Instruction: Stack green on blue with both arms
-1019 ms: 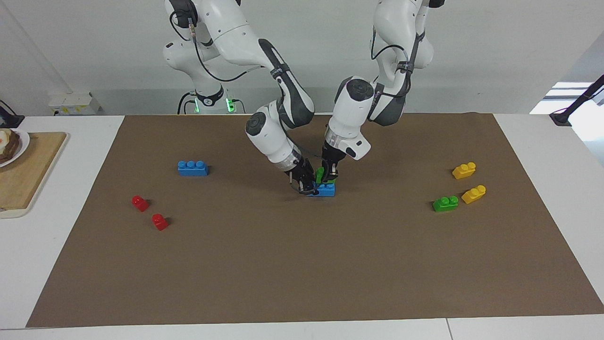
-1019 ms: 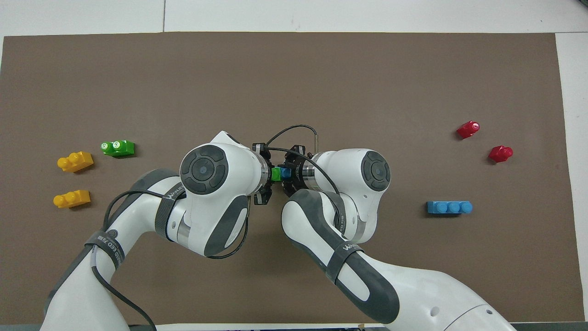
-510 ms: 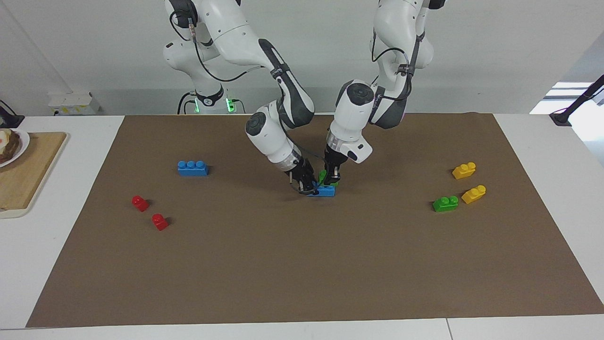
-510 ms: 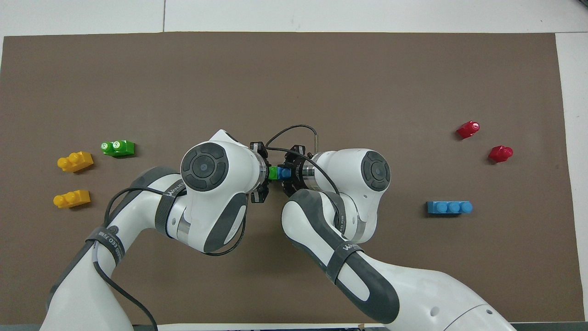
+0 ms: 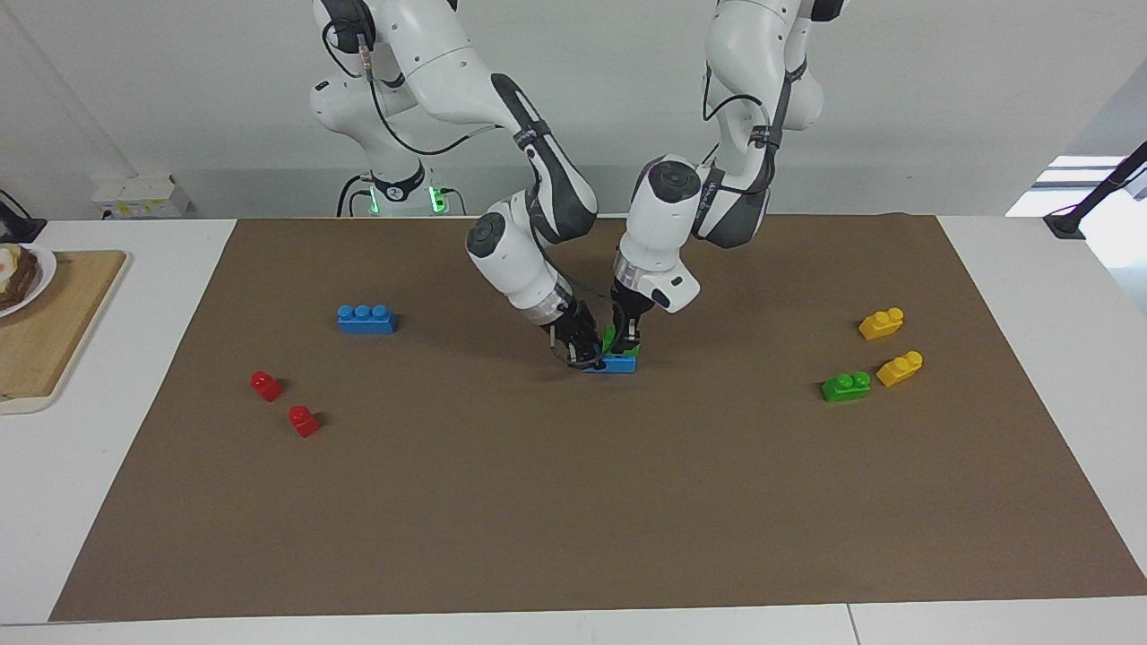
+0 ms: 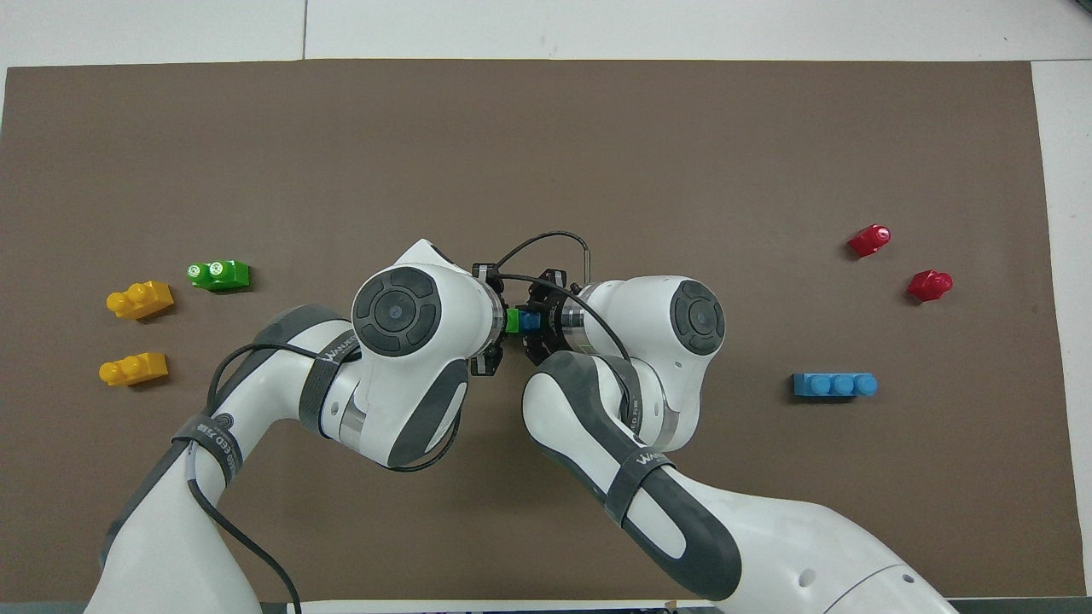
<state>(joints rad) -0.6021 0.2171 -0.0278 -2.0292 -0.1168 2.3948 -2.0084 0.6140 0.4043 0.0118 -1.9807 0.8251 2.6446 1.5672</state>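
Observation:
In the middle of the brown mat [image 5: 573, 502], a green brick [image 5: 613, 338] sits tilted on a blue brick [image 5: 616, 363] that is low at the mat. My left gripper [image 5: 628, 344] comes down from above and is shut on the green brick. My right gripper [image 5: 582, 353] is shut on the blue brick's end toward the right arm's side. In the overhead view the wrists hide most of it: only a bit of the green brick [image 6: 513, 321] and the blue brick [image 6: 531, 321] shows between the left gripper [image 6: 503, 322] and the right gripper [image 6: 540, 322].
A second blue brick [image 5: 366, 319] and two red bricks [image 5: 266, 385] [image 5: 303, 420] lie toward the right arm's end. A second green brick [image 5: 846, 386] and two yellow bricks [image 5: 881, 323] [image 5: 899, 368] lie toward the left arm's end. A cutting board [image 5: 45, 331] lies off the mat.
My left wrist has swung more upright over the blue brick and the green brick has come down a little onto it. The right gripper and the blue brick have hardly moved.

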